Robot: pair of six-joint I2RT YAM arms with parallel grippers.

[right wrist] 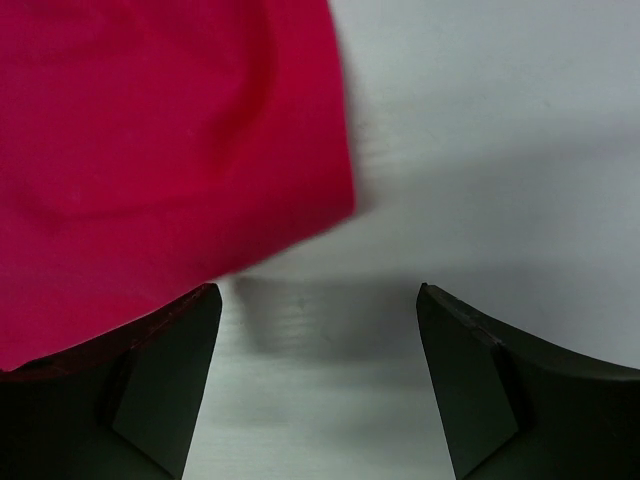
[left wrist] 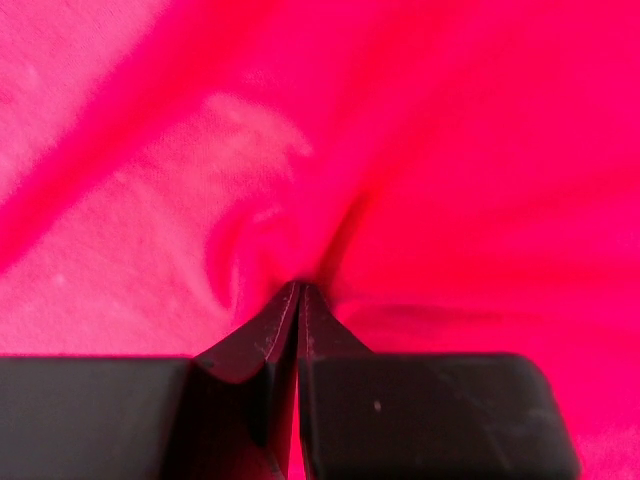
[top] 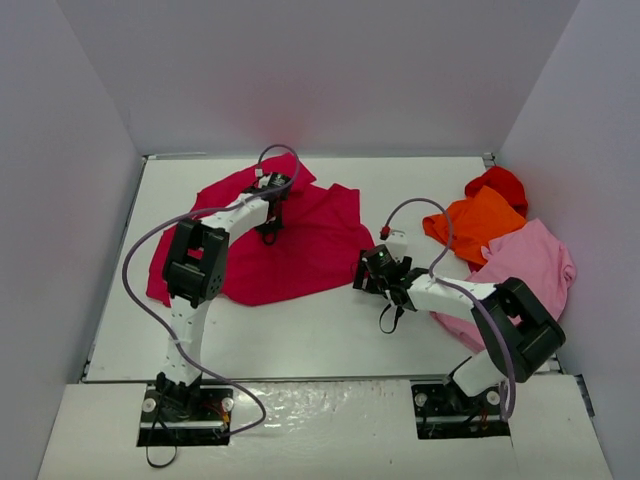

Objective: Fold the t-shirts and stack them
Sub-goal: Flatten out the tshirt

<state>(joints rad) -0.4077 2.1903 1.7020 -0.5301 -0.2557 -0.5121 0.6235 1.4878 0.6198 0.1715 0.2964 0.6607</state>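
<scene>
Left gripper (left wrist: 300,290): we see its jaws pressed together on a pinch of the crimson shirt (left wrist: 450,150), with creases fanning out from the tips.
Right gripper (right wrist: 318,300): we see its jaws standing wide apart, low over the table (top: 330,330) at the shirt's near right edge. Only bare tabletop lies between them. One finger overlaps the hem, but we cannot tell whether it touches.
Crimson shirt: we find it spread loosely over the left and middle of the table, plain and deep pink-red, rumpled rather than flat, its right edge uneven.
Pink shirt (top: 530,265): we see it crumpled against the right wall, pale and the nearest of the heap.
Orange shirt (top: 480,225): bunched just behind the pink one, touching it.
Red shirt (top: 497,183): a small lump behind the orange one, farthest back.
</scene>
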